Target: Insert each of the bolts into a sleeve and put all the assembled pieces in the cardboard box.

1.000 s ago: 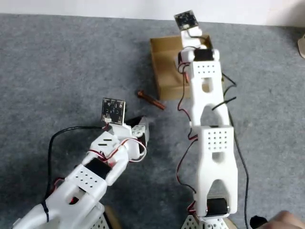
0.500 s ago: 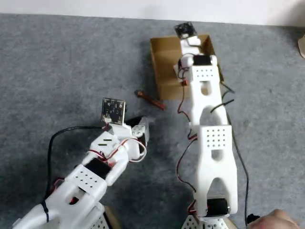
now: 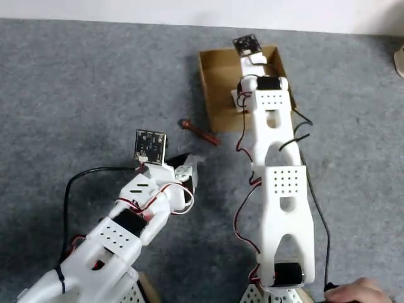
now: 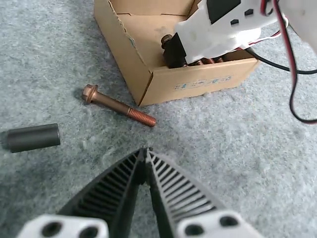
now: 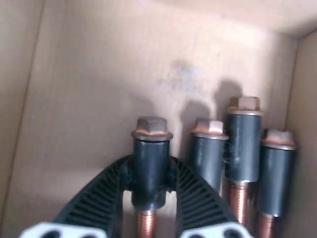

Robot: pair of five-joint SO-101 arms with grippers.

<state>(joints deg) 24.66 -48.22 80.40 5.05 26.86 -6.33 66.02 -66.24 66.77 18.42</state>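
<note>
**Sleeved bolt held inside the box, one bolt and one sleeve loose on the desk**

The right arm stretches out over the cardboard box, and its jaws are down inside. They pinch the dark sleeve of an assembled piece, with the bolt's copper head above the sleeve and its thread below. Whether this piece touches the box floor is hard to tell. Just beside it, three more assembled pieces lie side by side against a box wall, heads pointing the same way.

The left arm sits near the middle of the grey desk, its jaws pressed together with nothing between them. Ahead of them a loose bolt lies flat on the desk, close to a corner of the box but not touching it. An empty sleeve lies on its side near the bolt, farther from the box.
</note>
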